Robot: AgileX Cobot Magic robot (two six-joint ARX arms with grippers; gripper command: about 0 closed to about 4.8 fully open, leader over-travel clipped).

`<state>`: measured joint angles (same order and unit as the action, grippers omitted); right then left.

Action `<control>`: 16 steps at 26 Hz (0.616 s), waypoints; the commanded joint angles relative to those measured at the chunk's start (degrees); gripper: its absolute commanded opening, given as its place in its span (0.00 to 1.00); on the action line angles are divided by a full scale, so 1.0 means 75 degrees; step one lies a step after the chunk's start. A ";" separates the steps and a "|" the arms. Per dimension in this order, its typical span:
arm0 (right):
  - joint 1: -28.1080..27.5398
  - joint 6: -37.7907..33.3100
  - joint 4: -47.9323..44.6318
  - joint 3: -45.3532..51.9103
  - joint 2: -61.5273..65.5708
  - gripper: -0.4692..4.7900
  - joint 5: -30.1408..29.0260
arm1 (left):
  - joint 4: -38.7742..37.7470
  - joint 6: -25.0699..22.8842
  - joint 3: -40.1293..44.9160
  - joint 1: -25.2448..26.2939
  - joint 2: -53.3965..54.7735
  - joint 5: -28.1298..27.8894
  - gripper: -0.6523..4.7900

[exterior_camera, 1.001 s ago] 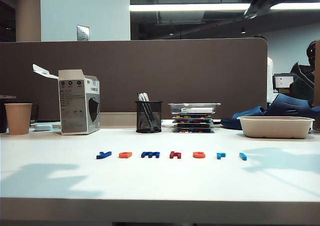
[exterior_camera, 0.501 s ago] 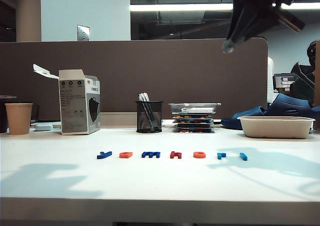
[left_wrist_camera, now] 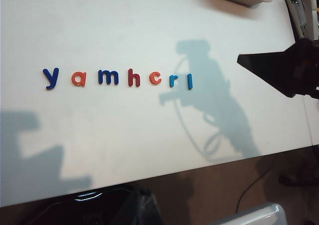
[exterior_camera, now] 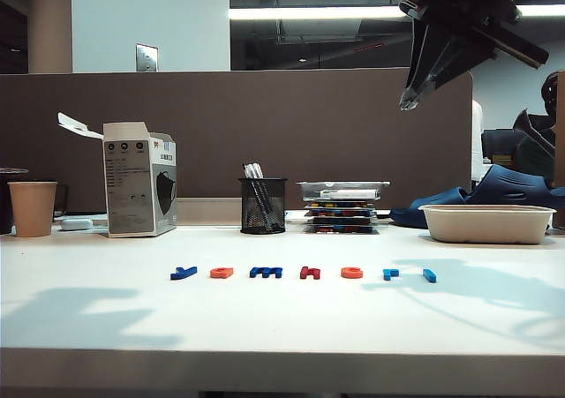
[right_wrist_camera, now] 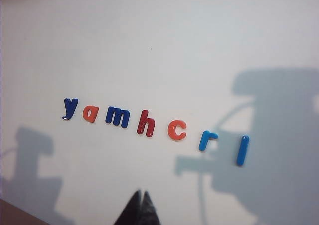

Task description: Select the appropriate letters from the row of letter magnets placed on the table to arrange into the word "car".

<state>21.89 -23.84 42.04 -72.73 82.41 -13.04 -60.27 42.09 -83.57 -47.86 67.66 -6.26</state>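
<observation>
Right gripper [right_wrist_camera: 139,205]: fingers pressed tip to tip, nothing between them. In the right wrist view the two dark tips meet in a narrow point over bare table [right_wrist_camera: 159,45], short of the letters. In the exterior view the same gripper [exterior_camera: 408,101] hangs high in the upper right, well above the desk, tips slanting down and toward the left of that view. Behind the tips the dark wrist and arm body widen toward the top right corner; the arm touches nothing.

Left gripper: closed, its dark fingertips seen at the bottom of the left wrist view. Its wrist camera looks down on the table from above the near edge.

Row of letter magnets [exterior_camera: 305,273]: seven flat letters in one line near the middle of the table, all lying flat, close but apart, reading y, a, m, h, c, r, l.
- "y" [right_wrist_camera: 70,108], dark blue, at one end.
- "a" [right_wrist_camera: 90,113], orange, beside the "y".
- "m" [right_wrist_camera: 117,116], dark blue.
- "h" [right_wrist_camera: 146,123], dark red.
- "c" [right_wrist_camera: 177,130], orange-red, rounded.
- "r" [right_wrist_camera: 207,140], light blue, just beside the "c".
- "l" [right_wrist_camera: 242,150], blue bar, at the other end.

The "c", "a" and "r" all sit in the row, none lifted.

Back of the table, exterior view: paper cup [exterior_camera: 33,208], opened carton [exterior_camera: 139,191], mesh pen holder [exterior_camera: 262,205], stacked trays [exterior_camera: 342,206], pale shallow tray [exterior_camera: 486,223].
</observation>
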 commanded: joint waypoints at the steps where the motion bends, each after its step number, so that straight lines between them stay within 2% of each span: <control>1: 0.0061 -0.0259 0.0178 -0.0044 0.0146 0.09 -0.0015 | 0.0050 -0.0009 -0.0017 0.0006 -0.0020 -0.0023 0.11; 7: 0.0399 -0.0472 0.0163 -0.0044 0.0723 0.10 0.0108 | 0.0050 -0.0009 -0.0017 0.0006 -0.0017 -0.0023 0.11; 12: 0.0615 -0.0743 0.0064 -0.0044 0.1207 0.30 0.0210 | 0.0050 -0.0006 -0.0017 0.0006 -0.0017 -0.0023 0.11; 16: 0.0758 -0.0965 -0.0090 -0.0044 0.1518 0.32 0.0224 | 0.0050 -0.0009 -0.0017 0.0006 -0.0017 -0.0023 0.11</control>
<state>27.00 -30.04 42.78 -72.86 93.43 -11.60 -60.27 42.09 -83.57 -47.86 67.66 -6.24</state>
